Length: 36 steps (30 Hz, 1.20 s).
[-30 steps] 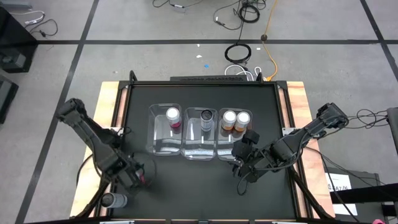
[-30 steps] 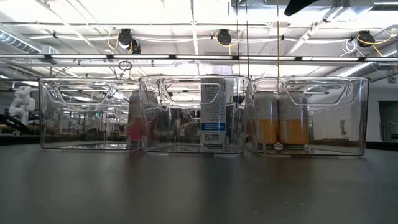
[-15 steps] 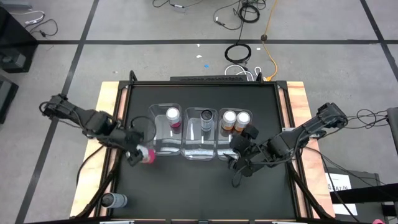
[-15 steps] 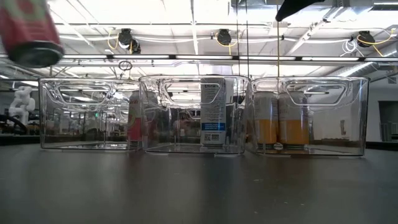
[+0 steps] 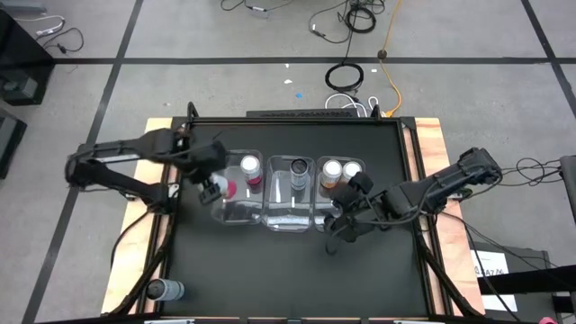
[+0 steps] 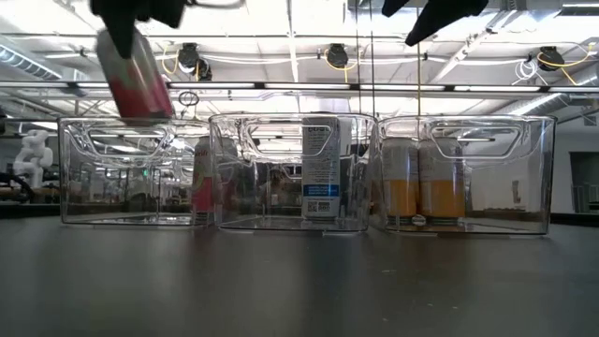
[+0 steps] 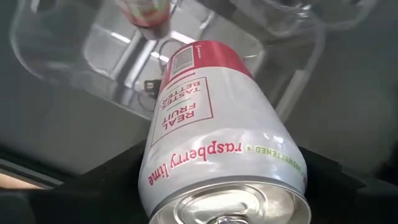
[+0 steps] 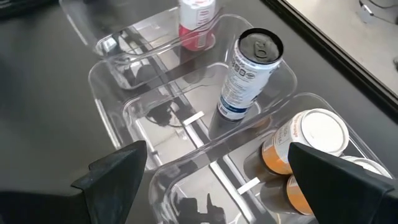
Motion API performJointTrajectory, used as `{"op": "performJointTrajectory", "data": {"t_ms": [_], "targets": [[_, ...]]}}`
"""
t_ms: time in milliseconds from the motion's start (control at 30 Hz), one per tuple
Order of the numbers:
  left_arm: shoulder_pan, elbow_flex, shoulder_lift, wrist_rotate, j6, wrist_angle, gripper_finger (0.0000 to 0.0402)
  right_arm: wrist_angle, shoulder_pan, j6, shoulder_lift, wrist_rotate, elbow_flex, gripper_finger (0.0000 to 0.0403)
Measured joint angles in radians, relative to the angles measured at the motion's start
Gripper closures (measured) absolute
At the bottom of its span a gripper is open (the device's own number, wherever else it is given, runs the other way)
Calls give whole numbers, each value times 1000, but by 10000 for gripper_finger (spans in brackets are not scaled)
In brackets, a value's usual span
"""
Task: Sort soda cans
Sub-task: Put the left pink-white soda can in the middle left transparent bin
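L gripper [image 5: 214,186] is clamped on a pink-red and white "raspberry lime" metal can [image 5: 224,189], held tilted in the air over the near-left part of the clear plastic left bin [image 5: 236,212]; low view shows that can [image 6: 136,75] above the bin's rim, not inside yet. 3 clear bins sit side by side mid-desk, nearer the far edge. In the left bin, a 2nd pink-red can w/ pale round top [image 5: 249,168] stands upright at its far end. Middle clear bin [image 5: 290,216] has 1 dark grey-silver can w/ white and blue label [image 8: 251,73], upright, far end. Right clear bin [image 5: 326,216] holds 2 orange cans w/ pale tops [image 5: 341,173], touching, at the far end. R gripper [image 5: 346,219] hangs over the right bin's near end, fingers spread wide, nothing in them. Another dark grey-silver can [image 5: 163,290] stands at the desk's near-left corner, well apart from the bins.
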Motion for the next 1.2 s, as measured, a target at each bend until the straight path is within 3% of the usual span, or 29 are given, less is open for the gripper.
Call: {"op": "performJointTrajectory", "data": {"t_ms": [167, 400, 533, 1200], "targets": [[112, 7, 128, 4, 200, -15, 82, 0, -21, 25, 0, 0, 0, 19], [176, 7, 275, -16, 393, -12, 82, 0, -33, 49, 0, 0, 0, 19], [208, 7, 337, -74, 449, 12, 82, 0, -33, 69, 0, -1, 0, 19], [333, -31, 495, -82, 635, 108, 81, -1, -47, 99, 0, 0, 0, 19]]}}
